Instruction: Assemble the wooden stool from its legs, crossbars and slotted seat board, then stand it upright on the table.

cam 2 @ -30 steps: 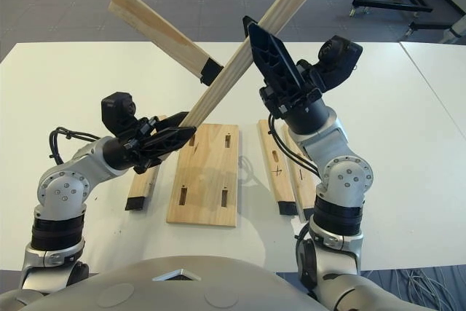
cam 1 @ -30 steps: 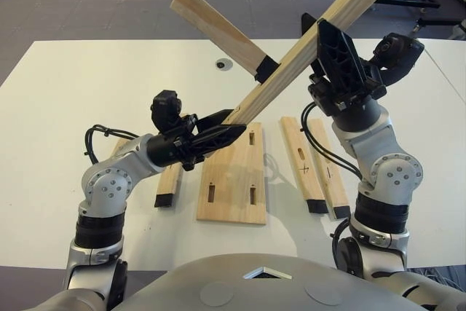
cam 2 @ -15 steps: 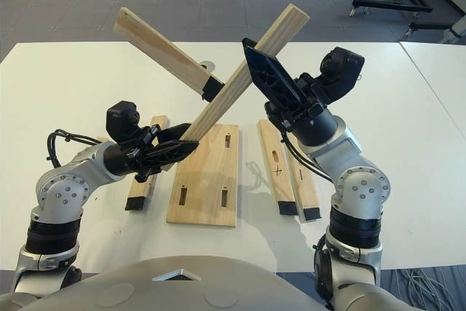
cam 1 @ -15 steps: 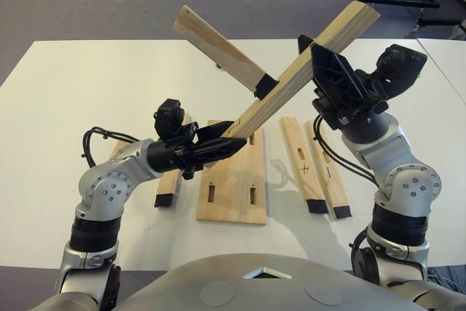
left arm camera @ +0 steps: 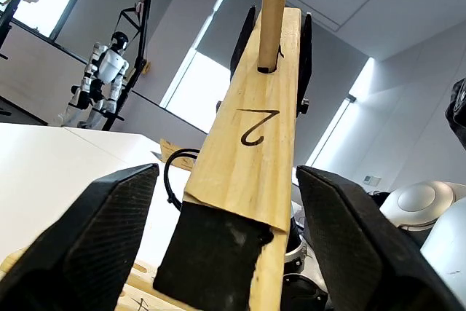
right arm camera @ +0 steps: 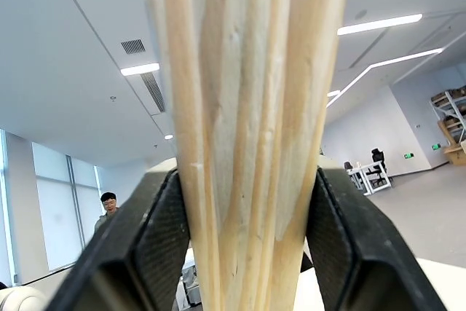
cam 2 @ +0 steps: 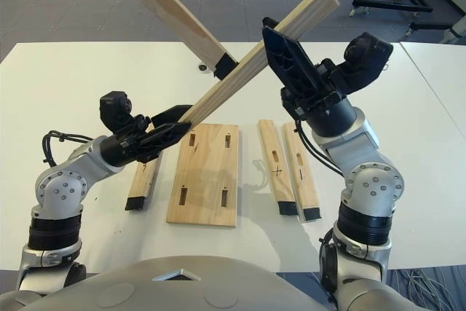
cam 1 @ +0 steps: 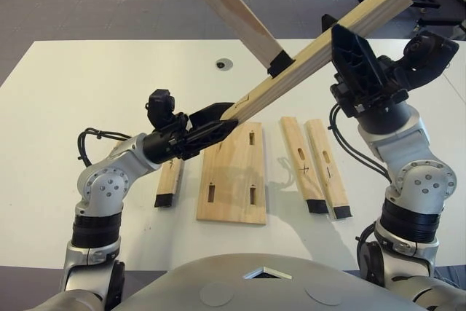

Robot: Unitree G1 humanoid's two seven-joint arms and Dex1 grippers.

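Here, over the white worktop [cam 1: 87, 92], both my arms attend one long leg [cam 1: 255, 96] that slants from low on my left to high on my right. The slotted seat board [cam 1: 231, 180] lies flat at the worktop's centre, beneath the raised pieces. A crossbar [cam 1: 233, 5] stands out of the leg's slot, its dark end at the joint, pointing up and away to the left. My right arm is raised, forearm near upright, and the right gripper [cam 1: 341, 34] has its jaws clenched on the leg's upper stretch. My left arm is bent low, forearm reaching inward. The left gripper [cam 1: 218, 118] has its jaws spread either side of the leg's dark lower end, with gaps showing. Two loose legs [cam 1: 300, 162] lie side by side right of the board. A third loose leg [cam 1: 169, 183] lies to its left, under my left forearm.
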